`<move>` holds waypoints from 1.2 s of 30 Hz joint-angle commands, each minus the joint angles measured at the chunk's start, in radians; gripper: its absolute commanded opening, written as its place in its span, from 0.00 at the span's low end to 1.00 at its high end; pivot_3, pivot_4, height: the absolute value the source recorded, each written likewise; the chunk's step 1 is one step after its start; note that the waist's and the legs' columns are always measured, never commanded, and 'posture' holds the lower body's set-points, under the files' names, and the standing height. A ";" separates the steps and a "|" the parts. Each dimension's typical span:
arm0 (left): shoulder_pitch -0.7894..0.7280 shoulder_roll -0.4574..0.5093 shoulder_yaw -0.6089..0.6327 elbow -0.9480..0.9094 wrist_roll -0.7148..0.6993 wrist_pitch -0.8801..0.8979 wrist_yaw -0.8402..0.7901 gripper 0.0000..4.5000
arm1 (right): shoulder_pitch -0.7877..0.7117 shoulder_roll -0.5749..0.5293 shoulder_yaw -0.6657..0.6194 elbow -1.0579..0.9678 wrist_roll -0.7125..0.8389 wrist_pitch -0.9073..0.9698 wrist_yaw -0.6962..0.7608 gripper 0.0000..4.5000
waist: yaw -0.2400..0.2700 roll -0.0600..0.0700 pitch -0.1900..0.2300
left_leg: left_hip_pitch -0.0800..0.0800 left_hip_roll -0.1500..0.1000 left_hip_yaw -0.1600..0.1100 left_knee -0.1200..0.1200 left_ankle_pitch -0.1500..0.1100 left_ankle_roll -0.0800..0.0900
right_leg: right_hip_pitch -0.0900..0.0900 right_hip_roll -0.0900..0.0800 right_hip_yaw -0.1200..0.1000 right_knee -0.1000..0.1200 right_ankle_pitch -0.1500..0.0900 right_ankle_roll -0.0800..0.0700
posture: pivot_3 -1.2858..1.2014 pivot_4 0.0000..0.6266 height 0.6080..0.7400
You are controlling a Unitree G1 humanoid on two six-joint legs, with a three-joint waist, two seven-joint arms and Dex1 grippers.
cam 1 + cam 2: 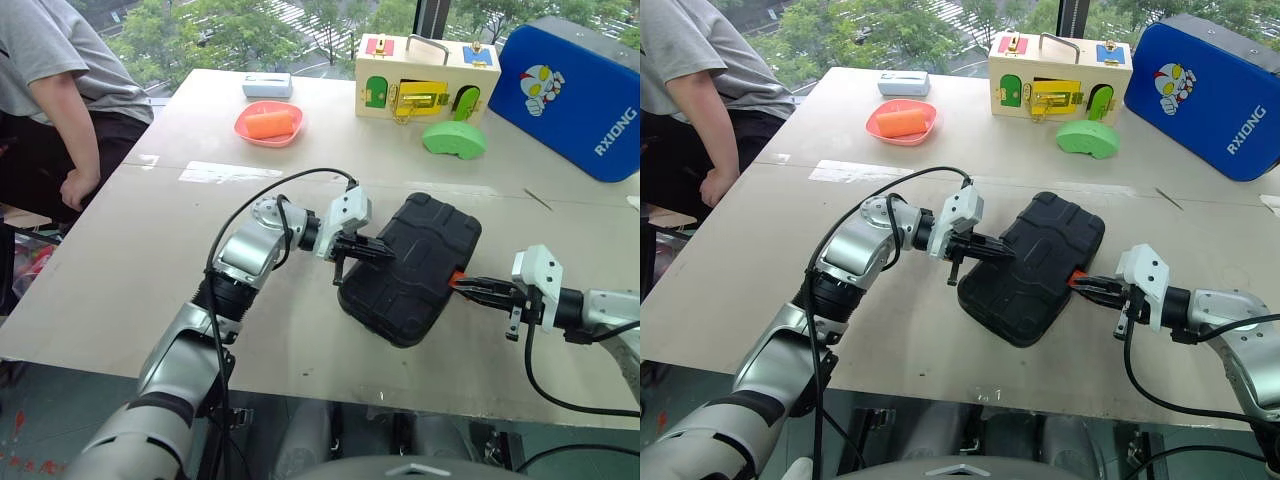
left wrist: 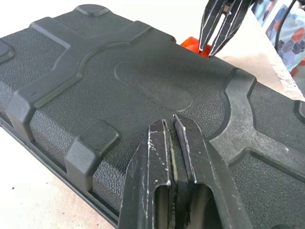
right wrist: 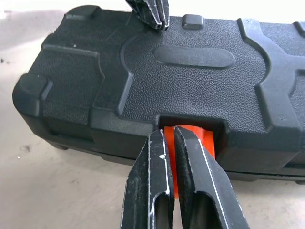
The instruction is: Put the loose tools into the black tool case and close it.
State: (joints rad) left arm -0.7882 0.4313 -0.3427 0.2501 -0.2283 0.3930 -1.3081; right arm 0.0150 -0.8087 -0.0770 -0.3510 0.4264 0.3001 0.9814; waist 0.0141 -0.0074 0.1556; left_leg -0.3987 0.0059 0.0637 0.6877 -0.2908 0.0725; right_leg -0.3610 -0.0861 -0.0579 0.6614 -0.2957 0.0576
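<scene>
The closed case [image 1: 410, 268] lies between both closed-fingered grippers: left gripper [image 1: 385, 251] on its lid, right gripper [image 1: 462, 286] at its orange latch [image 3: 190, 143]; a wooden box [image 1: 427, 78] stands well behind.

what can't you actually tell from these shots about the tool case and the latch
- Inside of the black tool case: the lid is down in both eye views, so whether the tools are in there is hidden.
- Orange latch: in the right wrist view the shut right gripper covers its middle; snapped or not, cannot tell.
- Whether the shut left gripper presses on the lid or hangs just above it: left wrist view leaves it unclear.
</scene>
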 commanded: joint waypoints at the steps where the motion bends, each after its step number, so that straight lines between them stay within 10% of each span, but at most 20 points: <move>1: 0.017 0.006 -0.026 0.009 0.030 0.006 -0.006 0.02 | 0.026 -0.006 0.010 0.068 -0.062 -0.025 -0.008 0.00 | 0.000 -0.002 -0.001 | 0.000 0.000 0.000 0.000 0.000 0.000 | 0.000 0.000 0.000 0.000 0.000 0.000 | 0.52 0.24 0.96; 10: 0.009 0.002 -0.025 0.012 0.035 0.003 -0.012 0.02 | 0.043 0.005 0.031 0.095 -0.108 -0.030 -0.032 0.00 | 0.000 -0.005 -0.005 | 0.000 0.000 0.000 -0.001 0.000 0.000 | 0.000 0.000 0.000 0.000 0.000 0.000 | 0.52 0.24 0.96; 20: 0.007 0.000 -0.028 0.026 0.042 -0.013 -0.018 0.02 | -0.044 -0.015 -0.136 -0.139 0.181 0.246 -0.078 0.00 | -0.001 -0.005 -0.005 | 0.000 0.000 -0.001 -0.001 0.000 0.000 | 0.000 -0.001 0.000 0.000 0.000 0.000 | 0.52 0.24 0.96; 36: -0.002 -0.006 -0.022 0.037 0.049 -0.021 -0.017 0.02 | 0.014 -0.043 -0.044 0.008 0.004 0.115 -0.041 0.00 | 0.000 -0.005 -0.005 | -0.001 0.000 -0.001 -0.001 0.000 0.000 | 0.000 -0.001 0.000 -0.001 0.000 0.000 | 0.52 0.24 0.96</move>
State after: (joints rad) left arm -0.8045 0.4211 -0.3442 0.2750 -0.2051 0.3649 -1.3255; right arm 0.0222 -0.8388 -0.0927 -0.3411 0.4428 0.4383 0.9295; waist 0.0143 -0.0120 0.1508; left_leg -0.3996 0.0054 0.0627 0.6869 -0.2910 0.0729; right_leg -0.3613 -0.0868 -0.0582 0.6609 -0.2958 0.0574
